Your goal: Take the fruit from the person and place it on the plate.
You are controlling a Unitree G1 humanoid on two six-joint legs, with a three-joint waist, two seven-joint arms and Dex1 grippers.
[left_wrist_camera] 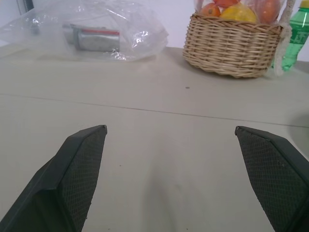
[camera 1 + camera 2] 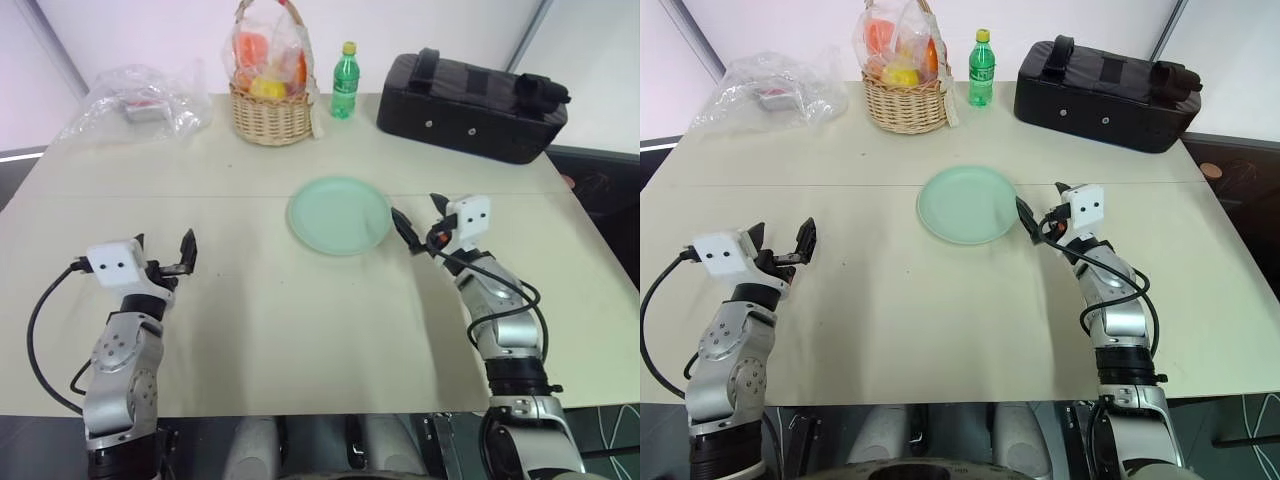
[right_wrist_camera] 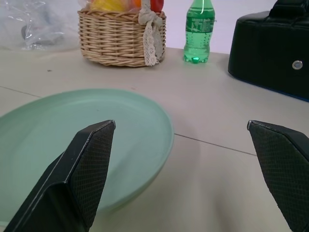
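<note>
I see the plate [image 2: 966, 205] as a smooth, round, flat disc of pale mint green with a slightly raised rim, lying bare on the matte beige table [image 2: 250, 330]. It sits just ahead and to the inner side of my right gripper [image 3: 182, 159]; one fingertip hangs over the near rim, though I cannot tell whether it touches. That gripper's two black fingers [image 3: 87, 164], wedge-shaped with cross-hatched pads, stand wide apart and hold nothing. My left gripper [image 1: 171, 164] is spread just as wide and empty, hovering low over bare tabletop, well apart from the plate.

Far ahead of the left gripper stands a woven wicker basket [image 2: 270, 115] with a tall handle and a lace ribbon, filled with orange and yellow fruits [image 2: 268, 68] under crinkled clear plastic. Just beside it is a green plastic bottle [image 2: 345, 82] with a yellow cap. Further out to the left lies a crumpled clear plastic bag [image 2: 140, 100] with a small packet inside. Far ahead of the right gripper rests a long black padded case [image 2: 470, 105] with straps and rivets. A thin seam crosses the table under the far part of the plate.
</note>
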